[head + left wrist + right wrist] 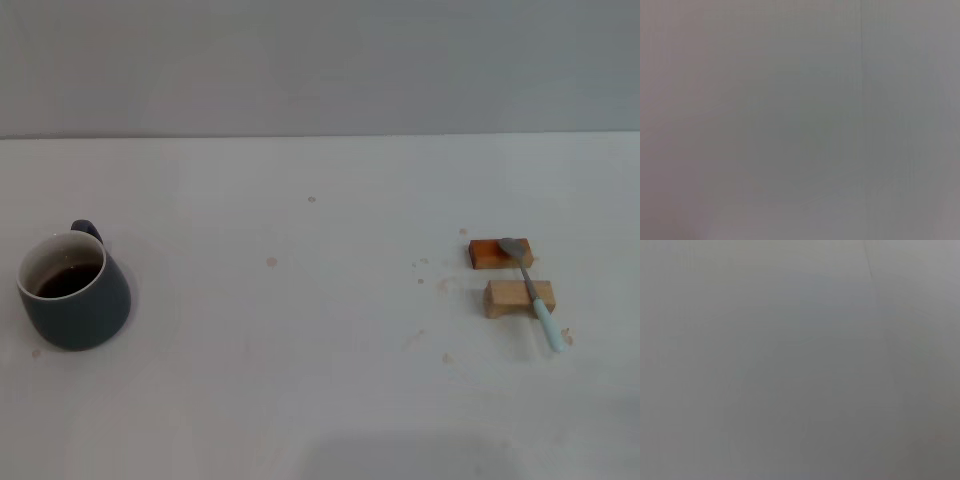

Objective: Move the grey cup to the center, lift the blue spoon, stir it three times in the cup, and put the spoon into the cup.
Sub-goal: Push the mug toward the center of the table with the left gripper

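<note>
On the white table point(320, 400), the grey cup point(75, 292) stands upright at far left, holding dark liquid. Two wooden blocks point(500, 253) at right support the blue spoon point(533, 293). Neither gripper appears; claw state cannot be told.

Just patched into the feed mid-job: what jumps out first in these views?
A rounded dark slate-grey ceramic mug with a white inside and dark liquid stands at the table's far left, handle pointing away from the robot. At the right, a slim spoon with a metal bowl and pale blue handle lies bridged across two small wooden blocks. Neither gripper is in view; both wrist cameras show only blank grey.
</note>
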Robot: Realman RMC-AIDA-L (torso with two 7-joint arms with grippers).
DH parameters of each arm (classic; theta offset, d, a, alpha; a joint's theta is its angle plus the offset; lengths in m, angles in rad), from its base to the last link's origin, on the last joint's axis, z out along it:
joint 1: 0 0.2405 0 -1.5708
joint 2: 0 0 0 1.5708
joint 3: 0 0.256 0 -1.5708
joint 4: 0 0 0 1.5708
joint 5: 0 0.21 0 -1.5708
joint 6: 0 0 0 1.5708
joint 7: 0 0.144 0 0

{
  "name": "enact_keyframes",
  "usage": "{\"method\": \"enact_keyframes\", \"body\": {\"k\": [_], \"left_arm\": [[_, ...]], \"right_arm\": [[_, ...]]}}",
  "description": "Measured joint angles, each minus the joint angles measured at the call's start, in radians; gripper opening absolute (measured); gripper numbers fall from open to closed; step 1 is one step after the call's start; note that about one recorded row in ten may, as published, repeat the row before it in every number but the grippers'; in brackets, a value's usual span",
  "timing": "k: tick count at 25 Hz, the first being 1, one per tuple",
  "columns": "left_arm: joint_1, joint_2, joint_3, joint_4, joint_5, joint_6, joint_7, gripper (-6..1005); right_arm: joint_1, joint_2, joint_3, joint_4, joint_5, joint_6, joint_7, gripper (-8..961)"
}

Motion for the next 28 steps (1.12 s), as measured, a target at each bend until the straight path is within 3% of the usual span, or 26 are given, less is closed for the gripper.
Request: {"method": "enact_keyframes", "body": {"k": [15, 28], "left_arm": [[-0.023, 0.004, -0.001, 0.012, -0.005, -0.022, 0.011, -2], [-0.121, 0.004, 0.000, 0.026, -0.001, -0.173, 0.269, -2]], "right_arm": [[-0.002, 0.000, 0.000, 0.001, 0.000, -0.004, 0.001, 790], [-0.013, 0.000, 0.000, 0.002, 0.001, -0.011, 0.001, 788]]}}
